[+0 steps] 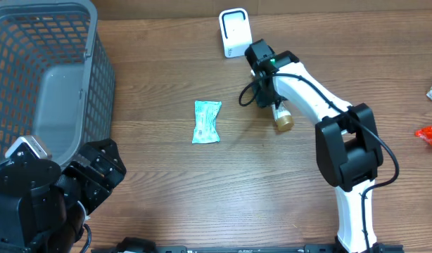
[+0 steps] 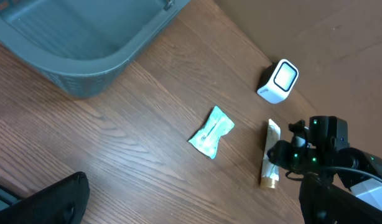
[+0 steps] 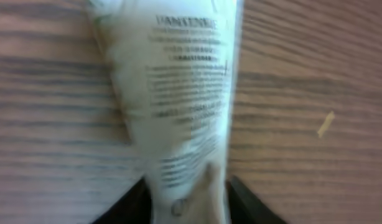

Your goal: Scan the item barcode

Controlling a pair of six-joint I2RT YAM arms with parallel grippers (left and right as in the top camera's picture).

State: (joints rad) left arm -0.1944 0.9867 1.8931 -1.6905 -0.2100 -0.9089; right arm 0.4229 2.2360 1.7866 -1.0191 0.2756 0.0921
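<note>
grey basket [image 1: 54,77] at far left corner of surface [image 1: 167,204]. left tool [image 1: 103,167] at near left corner, fingers apart, holding nothing. green sachet [image 1: 206,121] lies mid-surface. white scanner [image 1: 234,32] at far edge. right tool [image 1: 270,102] clamped on cream tube [image 1: 281,114], which lies flat near the scanner.

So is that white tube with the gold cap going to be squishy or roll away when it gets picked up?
Probably a bit squishy: the tube tapers to a flat end, like soft plastic. It likely won't roll much, lying flat on the table, though the round cap end might swing. Its smooth skin could be slippery.
</note>
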